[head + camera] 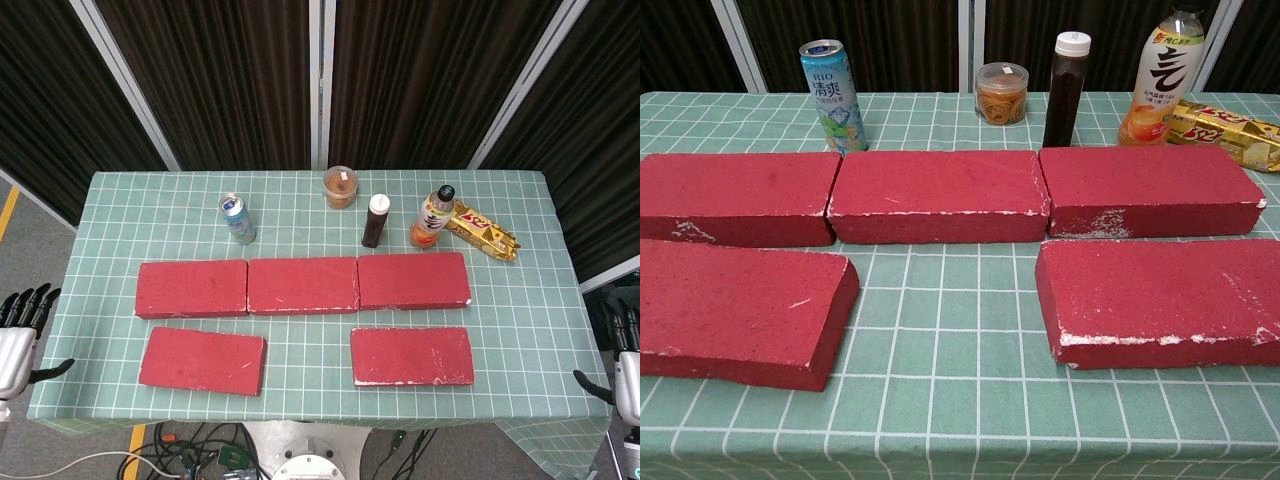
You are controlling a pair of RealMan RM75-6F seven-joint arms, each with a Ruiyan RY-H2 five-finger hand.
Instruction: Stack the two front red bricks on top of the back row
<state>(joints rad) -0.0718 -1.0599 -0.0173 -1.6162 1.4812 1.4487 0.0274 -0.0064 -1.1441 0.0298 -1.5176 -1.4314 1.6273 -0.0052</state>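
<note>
A green cloth with a white grid [520, 330] covered the table. On it a back row of three flat red rectangular bricks [303, 285] lay end to end, touching or nearly so. In front of that row, apart from it and from each other, lay the front left red brick [203, 360], slightly skewed, and the front right red brick [412, 356], both flat on the cloth and touched by nothing. Behind the row stood a blue-and-white drink can [238, 218], a dark bottle with a white cap [375, 221], an orange-labelled plastic bottle [432, 218], a small round tub [340, 187] and a gold snack packet [483, 232]. The left hand [20, 335] hung off the table's left edge, fingers straight and apart, holding nothing. The right hand [622, 360] hung off the right edge, fingers likewise spread and empty
</note>
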